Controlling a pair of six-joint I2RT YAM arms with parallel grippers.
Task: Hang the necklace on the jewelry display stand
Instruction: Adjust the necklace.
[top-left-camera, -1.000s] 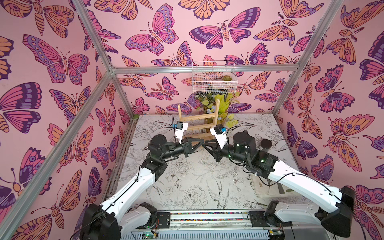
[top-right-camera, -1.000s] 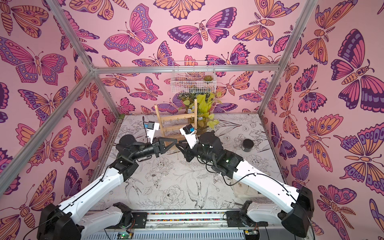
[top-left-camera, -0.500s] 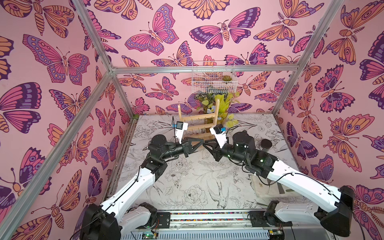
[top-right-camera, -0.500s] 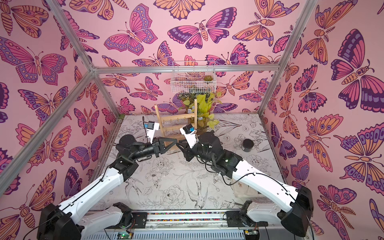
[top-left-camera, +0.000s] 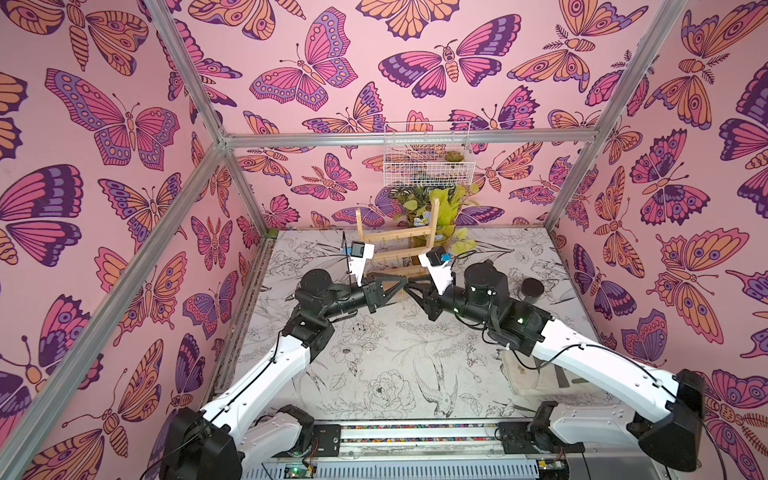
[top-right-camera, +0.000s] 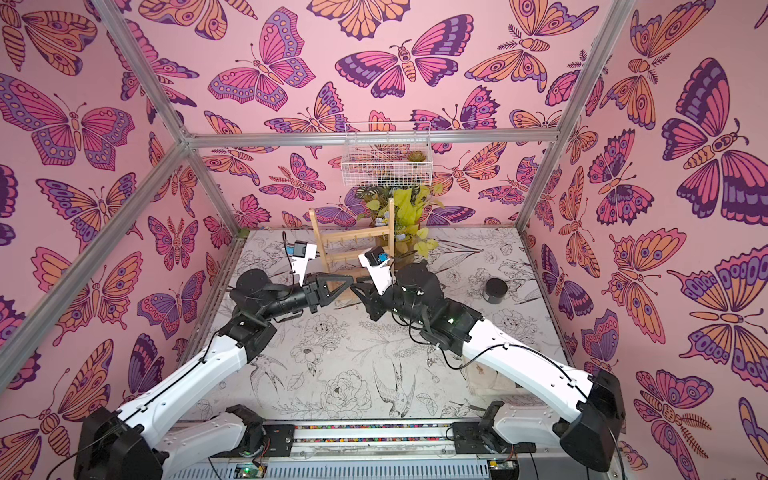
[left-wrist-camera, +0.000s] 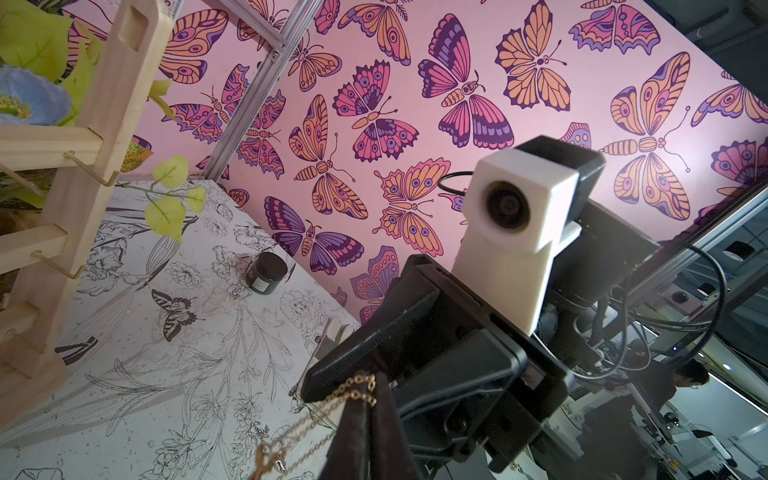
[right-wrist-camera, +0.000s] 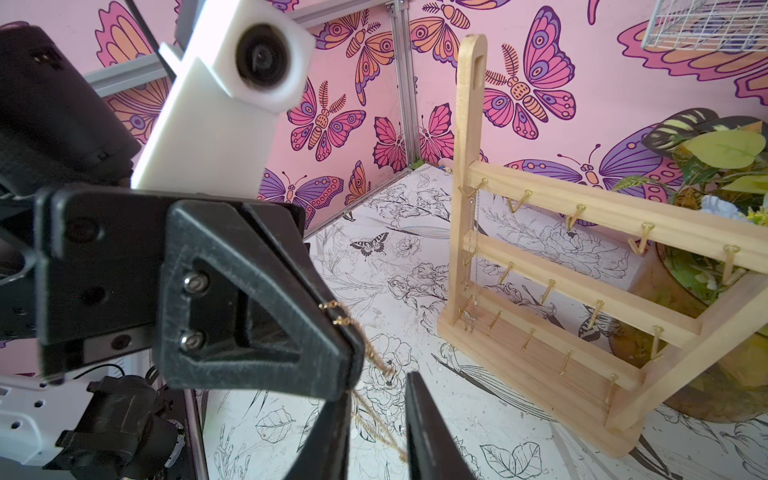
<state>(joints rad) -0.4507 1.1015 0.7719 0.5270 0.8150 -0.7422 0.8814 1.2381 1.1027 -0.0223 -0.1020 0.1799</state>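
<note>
On the left, the left tool is pinched fully shut on the necklace, with a few links lying over its closed tip and the rest falling limp below it. The tool hangs in the air above the table, just in front of the stand's base. The necklace is a very fine gold chain, so thin that neither top view picks it up. Only the wrist views show its small links, and a doubled strand trails down from the grip. I judge it to be nearly weightless and wholly slack, so it will hold no shape of its own. It looks likely to tangle, to slip from smooth pads, and to snap if tugged after snagging. It is best held at two points apart along the loop, so that a clear span opens for a hook to enter. Tip to tip with the left tool, the right tool stands narrowly parted. The strand hangs in the gap between its jaws (not clamped there, as far as the right wrist view shows). Just beyond both tips is the wooden stand, upright on its base, with most of its small gold hooks bare. Another fine chain hangs at its end post. Farther right on the table is a small black jar, well apart.
</note>
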